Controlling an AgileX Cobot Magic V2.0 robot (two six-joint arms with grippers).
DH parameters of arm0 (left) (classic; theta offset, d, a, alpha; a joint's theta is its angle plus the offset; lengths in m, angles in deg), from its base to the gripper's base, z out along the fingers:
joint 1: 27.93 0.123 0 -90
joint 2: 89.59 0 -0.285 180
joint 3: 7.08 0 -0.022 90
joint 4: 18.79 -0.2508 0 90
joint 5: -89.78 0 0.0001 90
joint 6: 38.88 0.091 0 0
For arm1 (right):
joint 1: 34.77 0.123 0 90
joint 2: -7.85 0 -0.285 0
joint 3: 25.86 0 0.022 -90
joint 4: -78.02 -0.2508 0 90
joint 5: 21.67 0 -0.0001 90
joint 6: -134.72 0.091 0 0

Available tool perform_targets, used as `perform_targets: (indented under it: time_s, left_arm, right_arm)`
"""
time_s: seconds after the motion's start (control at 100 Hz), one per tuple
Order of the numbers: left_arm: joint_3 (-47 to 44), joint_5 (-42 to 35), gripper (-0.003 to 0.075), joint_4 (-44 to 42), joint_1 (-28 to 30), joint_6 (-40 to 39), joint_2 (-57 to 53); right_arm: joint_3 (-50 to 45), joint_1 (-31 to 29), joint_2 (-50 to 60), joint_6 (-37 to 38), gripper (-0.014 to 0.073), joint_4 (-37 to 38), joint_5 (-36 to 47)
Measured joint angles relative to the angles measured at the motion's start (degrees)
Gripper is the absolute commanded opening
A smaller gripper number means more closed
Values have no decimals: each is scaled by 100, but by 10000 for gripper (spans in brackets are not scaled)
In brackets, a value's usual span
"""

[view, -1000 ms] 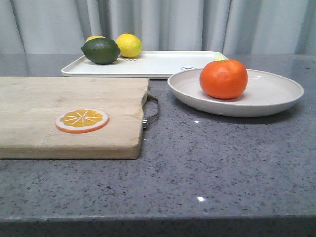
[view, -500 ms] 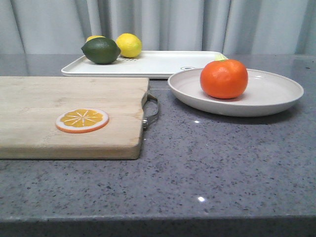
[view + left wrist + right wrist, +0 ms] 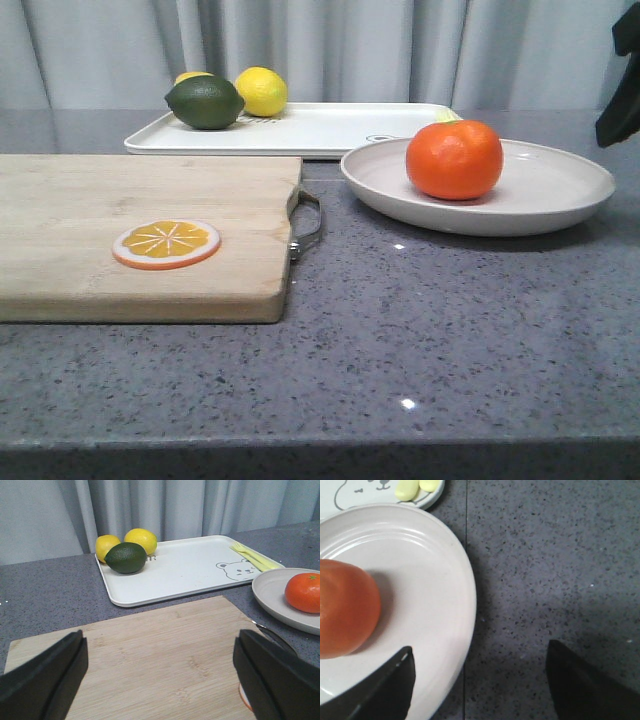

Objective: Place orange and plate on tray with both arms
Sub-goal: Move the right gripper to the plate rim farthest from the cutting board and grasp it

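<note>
Orange (image 3: 454, 159) is sitting on the plate (image 3: 550, 195) near the countertop's right edge, just in front of the tray (image 3: 330, 128). Right gripper (image 3: 477, 680) is hovering with jaws apart over the plate's rim, seemingly approaching; left gripper (image 3: 160, 675) is spread wide above the cutting board (image 3: 120, 200). Next probably calls for gripping that rim; bare tray surface is lying open behind.

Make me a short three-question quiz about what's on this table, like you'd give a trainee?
1. True or false: the orange sits on the plate.
2. Which lies on the cutting board? A) lemon B) orange slice C) lime
3. What is printed on the tray?

Key: 1. True. 2. B, the orange slice. 3. A bear face.
</note>
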Motion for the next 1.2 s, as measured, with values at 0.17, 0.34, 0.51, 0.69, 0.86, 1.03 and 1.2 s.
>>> perform_targets:
  time_s: [0.17, 0.34, 0.51, 0.69, 0.86, 1.03, 1.2]
  left_arm:
    - [0, 0, 564, 0, 0, 0, 0]
    - [0, -10, 564, 0, 0, 0, 0]
    - [0, -10, 564, 0, 0, 0, 0]
    - [0, -10, 564, 0, 0, 0, 0]
    - [0, -10, 564, 0, 0, 0, 0]
    - [0, -10, 564, 0, 0, 0, 0]
    - [0, -10, 564, 0, 0, 0, 0]
  right_arm:
    - [0, 0, -211, 0, 550, -155, 147]
    - [9, 0, -360, 0, 550, -369, 229]
    - [9, 0, -525, 0, 550, -491, 252]
    - [9, 0, -601, 0, 550, -513, 312]
    - [9, 0, -601, 0, 550, -513, 410]
    - [9, 0, -601, 0, 550, -546, 557]
    - [9, 0, -610, 0, 550, -600, 696]
